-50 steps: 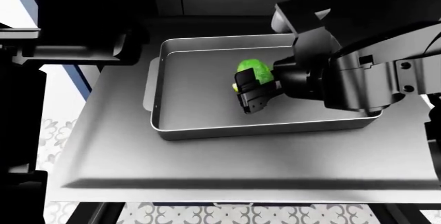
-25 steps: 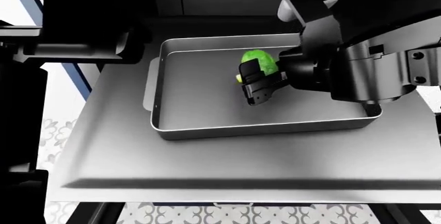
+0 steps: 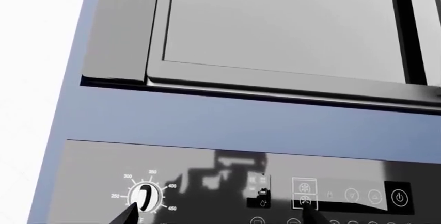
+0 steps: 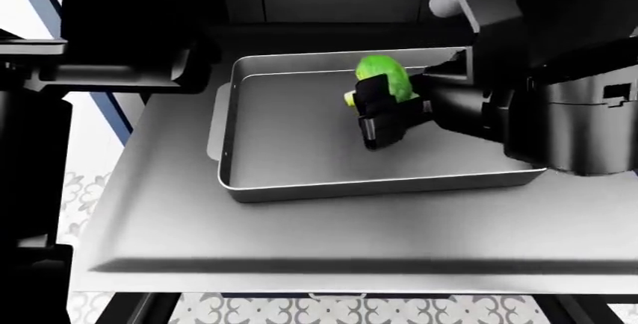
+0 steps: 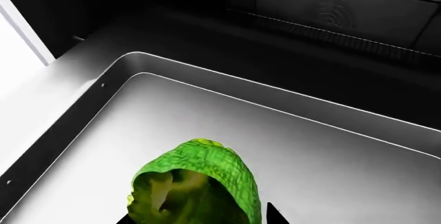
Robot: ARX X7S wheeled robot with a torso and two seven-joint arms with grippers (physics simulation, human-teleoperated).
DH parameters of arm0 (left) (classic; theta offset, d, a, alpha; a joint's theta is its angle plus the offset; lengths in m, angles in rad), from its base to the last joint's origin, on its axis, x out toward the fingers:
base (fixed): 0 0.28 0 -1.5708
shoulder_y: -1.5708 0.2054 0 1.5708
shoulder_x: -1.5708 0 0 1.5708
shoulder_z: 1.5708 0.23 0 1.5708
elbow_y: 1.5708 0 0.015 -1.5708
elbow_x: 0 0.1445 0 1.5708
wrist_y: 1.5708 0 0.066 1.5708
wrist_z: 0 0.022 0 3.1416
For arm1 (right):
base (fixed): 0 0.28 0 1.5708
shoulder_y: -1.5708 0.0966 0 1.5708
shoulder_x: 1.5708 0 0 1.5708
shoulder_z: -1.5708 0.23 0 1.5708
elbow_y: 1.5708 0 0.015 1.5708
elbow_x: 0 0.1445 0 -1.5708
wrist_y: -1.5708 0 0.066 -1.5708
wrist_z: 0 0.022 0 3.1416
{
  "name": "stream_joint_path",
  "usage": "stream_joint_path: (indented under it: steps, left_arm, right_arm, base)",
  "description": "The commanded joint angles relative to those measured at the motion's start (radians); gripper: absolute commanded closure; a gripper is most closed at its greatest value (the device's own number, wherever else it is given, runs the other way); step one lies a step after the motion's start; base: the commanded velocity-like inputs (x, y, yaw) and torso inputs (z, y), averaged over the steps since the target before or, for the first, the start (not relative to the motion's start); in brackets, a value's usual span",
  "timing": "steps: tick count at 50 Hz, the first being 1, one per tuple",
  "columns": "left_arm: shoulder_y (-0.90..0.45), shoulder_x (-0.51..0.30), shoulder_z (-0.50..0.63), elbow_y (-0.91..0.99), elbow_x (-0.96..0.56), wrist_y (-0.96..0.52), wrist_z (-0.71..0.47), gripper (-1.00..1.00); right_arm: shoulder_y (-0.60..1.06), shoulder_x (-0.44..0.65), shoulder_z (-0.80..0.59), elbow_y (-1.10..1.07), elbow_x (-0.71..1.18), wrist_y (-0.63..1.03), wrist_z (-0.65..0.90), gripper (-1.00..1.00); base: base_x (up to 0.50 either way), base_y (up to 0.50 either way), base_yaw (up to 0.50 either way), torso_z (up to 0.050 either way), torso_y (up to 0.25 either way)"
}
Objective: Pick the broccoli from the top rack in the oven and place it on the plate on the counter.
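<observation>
From the baking tray (image 4: 299, 167) on the top rack (image 4: 160, 227) at centre, the broccoli (image 4: 384, 76) has risen farther back and right, clamped in the right gripper (image 4: 382, 113), so the lift-out seems underway; the left gripper's state I cannot tell.

One broccoli (image 4: 383, 75), one baking tray (image 4: 289, 156), one rack (image 4: 299, 227), one temperature knob (image 3: 142, 197).

Grey baking tray (image 4: 289, 152); temperature dial (image 3: 142, 197)
</observation>
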Motion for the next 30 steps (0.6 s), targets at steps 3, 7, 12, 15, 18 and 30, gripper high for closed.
stream_joint_path:
  steps: [3, 7, 12, 15, 18, 30]
  left_arm:
    - [0.002, -0.004, 0.014, -0.005, 0.017, 0.006, 0.008, -1.0]
    - [0.003, -0.004, 0.017, -0.007, 0.021, 0.007, 0.011, -1.0]
    - [-0.002, -0.005, 0.021, -0.009, 0.02, 0.008, 0.011, -1.0]
    - [-0.003, -0.007, 0.022, -0.008, 0.019, 0.01, 0.01, -1.0]
    - [-0.005, -0.01, 0.023, -0.008, 0.018, 0.011, 0.012, -1.0]
    - [-0.008, -0.013, 0.028, -0.006, 0.018, 0.018, 0.007, -1.0]
  right_arm:
    - [-0.062, 0.068, 0.055, -0.173, 0.138, -0.093, 0.117, 1.0]
    - [-0.069, 0.086, 0.071, -0.226, 0.16, -0.114, 0.144, 1.0]
    - [-0.074, 0.104, 0.089, -0.278, 0.194, -0.151, 0.181, 1.0]
    - [-0.074, 0.113, 0.1, -0.296, 0.205, -0.168, 0.194, 1.0]
    - [-0.072, 0.121, 0.111, -0.319, 0.218, -0.186, 0.21, 1.0]
    - [-0.055, 0.161, 0.132, -0.375, 0.274, -0.226, 0.261, 1.0]
  base:
    - [0.0, 0.0, 0.0, 0.0, 0.0]
    - [0.0, 0.0, 0.0, 0.0, 0.0]
    - [0.0, 0.0, 0.0, 0.0, 0.0]
    - [0.0, 0.0, 0.0, 0.0, 0.0]
    - [0.0, 0.0, 0.0, 0.0, 0.0]
    - [0.0, 0.0, 0.0, 0.0, 0.0]
